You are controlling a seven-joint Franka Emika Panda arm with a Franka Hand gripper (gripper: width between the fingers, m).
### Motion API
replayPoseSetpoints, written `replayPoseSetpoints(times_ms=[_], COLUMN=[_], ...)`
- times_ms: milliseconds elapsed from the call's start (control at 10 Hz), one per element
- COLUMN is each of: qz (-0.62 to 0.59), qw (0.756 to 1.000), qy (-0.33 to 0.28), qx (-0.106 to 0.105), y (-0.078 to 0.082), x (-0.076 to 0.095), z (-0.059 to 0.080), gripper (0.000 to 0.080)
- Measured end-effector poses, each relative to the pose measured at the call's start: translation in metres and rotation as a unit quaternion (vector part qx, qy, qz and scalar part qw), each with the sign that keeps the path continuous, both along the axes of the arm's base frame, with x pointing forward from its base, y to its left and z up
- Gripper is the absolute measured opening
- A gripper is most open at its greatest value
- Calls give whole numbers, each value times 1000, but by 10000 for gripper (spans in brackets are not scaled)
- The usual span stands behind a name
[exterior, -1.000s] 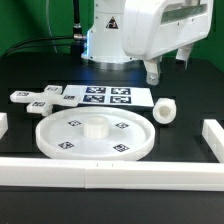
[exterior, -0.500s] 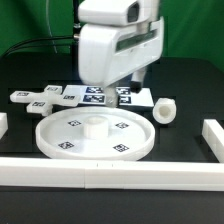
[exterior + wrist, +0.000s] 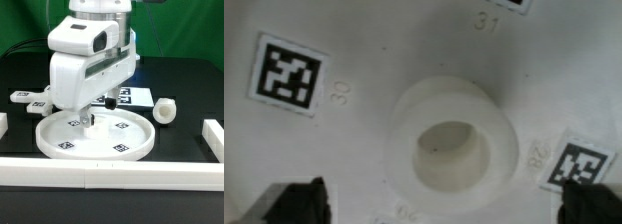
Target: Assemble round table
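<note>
— Gripper (image 3: 97,112): how do its fingers stand?
— Spread wide, gripping nothing, directly over the hub (image 3: 455,140).
— And the table parts around it?
— Rimmed disc (image 3: 60,142) lies flat beneath; cross-shaped foot (image 3: 25,97) sits off toward the exterior view's left of it, short post (image 3: 165,110) well apart toward the exterior view's right.

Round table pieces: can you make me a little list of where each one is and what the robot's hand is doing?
disc: flat on the table
hub: at the disc's centre, under the gripper
gripper: open, holding nothing
post: exterior view's right of the disc, untouched
foot: exterior view's left, behind the disc
marker board: behind the disc, partly hidden
</note>
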State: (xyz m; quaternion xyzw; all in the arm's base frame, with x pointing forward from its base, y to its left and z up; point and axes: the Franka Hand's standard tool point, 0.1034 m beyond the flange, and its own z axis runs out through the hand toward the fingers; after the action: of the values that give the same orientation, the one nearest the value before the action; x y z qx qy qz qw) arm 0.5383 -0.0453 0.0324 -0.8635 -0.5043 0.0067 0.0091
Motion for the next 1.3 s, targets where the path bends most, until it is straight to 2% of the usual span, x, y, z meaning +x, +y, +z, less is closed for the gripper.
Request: replayPoseSetpoints(times_ms=[300,600,700,800,1300], qz=[-1,-2,-1,-1,-1], qw=[1000,1000,1000,1000,1000], qy=[10,11,11,11,11], qx=[3,4,4,4,4], y=[-6,-4,-3,-4,-4], x=[-6,-6,-6,-6,-6], z=[-22,-23,-23,-23,-23], gripper=[650,650,556,406,407])
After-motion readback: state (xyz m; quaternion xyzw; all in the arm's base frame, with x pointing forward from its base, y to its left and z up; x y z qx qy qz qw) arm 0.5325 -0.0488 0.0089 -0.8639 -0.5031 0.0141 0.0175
